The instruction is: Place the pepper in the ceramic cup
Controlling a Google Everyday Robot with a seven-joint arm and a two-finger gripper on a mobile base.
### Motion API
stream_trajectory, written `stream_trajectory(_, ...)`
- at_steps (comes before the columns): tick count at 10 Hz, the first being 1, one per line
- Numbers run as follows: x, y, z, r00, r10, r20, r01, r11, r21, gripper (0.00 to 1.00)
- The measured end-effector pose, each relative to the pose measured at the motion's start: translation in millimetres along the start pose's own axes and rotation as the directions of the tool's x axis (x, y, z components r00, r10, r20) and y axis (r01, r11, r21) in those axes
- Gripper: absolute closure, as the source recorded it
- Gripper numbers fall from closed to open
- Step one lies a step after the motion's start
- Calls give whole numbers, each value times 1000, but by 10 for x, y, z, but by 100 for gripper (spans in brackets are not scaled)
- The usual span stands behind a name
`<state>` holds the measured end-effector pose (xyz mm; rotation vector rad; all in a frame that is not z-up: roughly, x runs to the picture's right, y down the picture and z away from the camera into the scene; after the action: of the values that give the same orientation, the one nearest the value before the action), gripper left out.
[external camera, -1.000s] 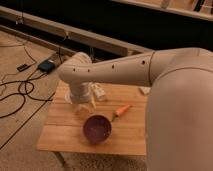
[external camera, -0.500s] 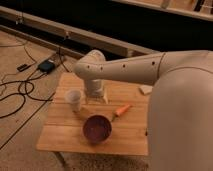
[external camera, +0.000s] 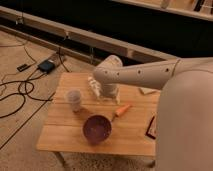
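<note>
- Nearest: the robot body (external camera: 187,130) is filling the right foreground and covering the right end of the wooden table (external camera: 65,137).
- A dark purple bowl (external camera: 97,128) is sitting upright close to the table's near edge, a little left of centre.
- A dark flat object (external camera: 151,127) is lying at the right of the tabletop, partly cut off by the robot body.
- The pepper (external camera: 121,110) is lying flat on the bare wood, just beyond and to the right of the bowl.
  - Its long axis is running on a diagonal, from near-left to far-right.
  - The near-left end is thinning to a point aimed at the bowl's rim. Whether it is touching the rim cannot be told.
  - The thicker orange end is pointing far-right. The near-left end is carrying the stem.
- The ceramic cup (external camera: 74,99) is standing upright, mouth up, far-left of the bowl and well apart from the pepper.
- The gripper (external camera: 98,92) is hanging low over the table, beyond the bowl, between the cup and the pepper.
  - It is pointing downward, with its fingers spread apart and gripping nothing.
  - It is touching neither the cup nor the pepper.
- The arm (external camera: 145,75) is reaching from the right across the far half of the table.
- Farthest: cables (external camera: 20,92) and a black box (external camera: 47,65) are lying on the floor at far left.
</note>
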<state>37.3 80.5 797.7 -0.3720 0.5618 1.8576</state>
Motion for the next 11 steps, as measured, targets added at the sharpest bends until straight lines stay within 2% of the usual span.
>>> stream_trajectory(1,-23,-180,167,998,65,-4,-65,998,-17,35)
stream_trajectory(5,-39,-540,522,984,176,-39,-178,983,-41,35)
stream_trajectory(7,-101,-611,697,981,183,-69,-186,982,-39,35)
stream_trajectory(11,-268,-612,830,981,159,-114,-160,987,-8,35)
